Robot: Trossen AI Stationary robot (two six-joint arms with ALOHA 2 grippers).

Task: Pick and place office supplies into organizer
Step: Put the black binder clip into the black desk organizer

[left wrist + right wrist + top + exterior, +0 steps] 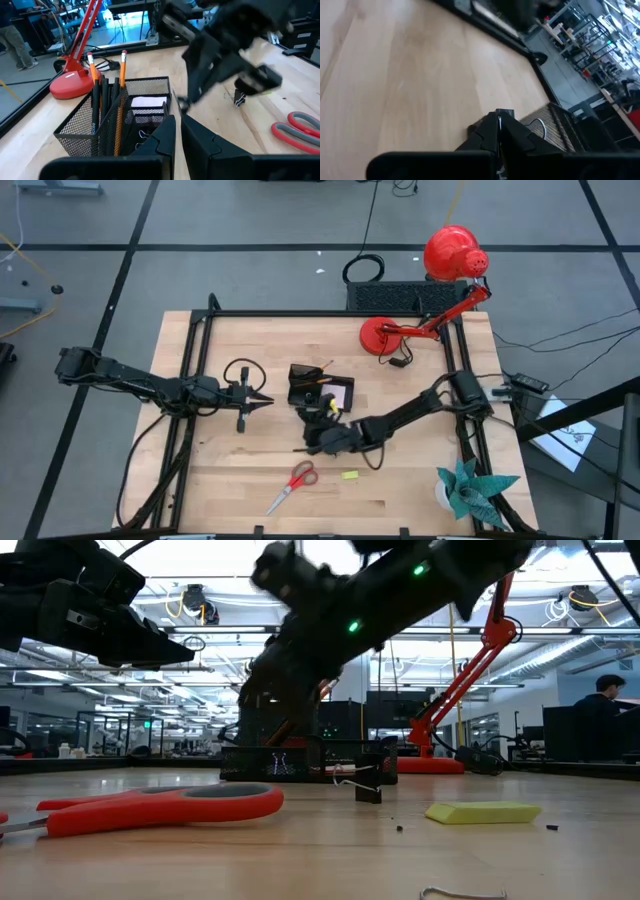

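Note:
The black mesh organizer (320,388) (120,120) stands mid-table with orange and black pencils (107,85) upright in it and a pale pad (147,102) in one compartment. My right gripper (308,428) (501,125) hovers at its near side, shut on a small black clip. My left gripper (266,400) (177,137) waits shut to the organizer's left, holding nothing. Red-handled scissors (292,485) (160,808) and a yellow piece (349,475) (483,811) lie flat near the front edge. Another black clip (367,790) (239,97) rests on the wood. My right gripper pinches a small black clip (504,113) between its two fingers, at their free ends. The fingers come nearly level from the table's right, slanting a little downward. The clip is clear of the table beside the organizer's mesh wall (560,120). Which part of it is pinched does not show.
A red desk lamp (440,290) stands at the back right, and a teal paper plant (470,485) at the front right. Black frame rails (300,313) edge the table. A bit of bent wire (462,892) lies near the front. A person (605,690) sits in the room beyond.

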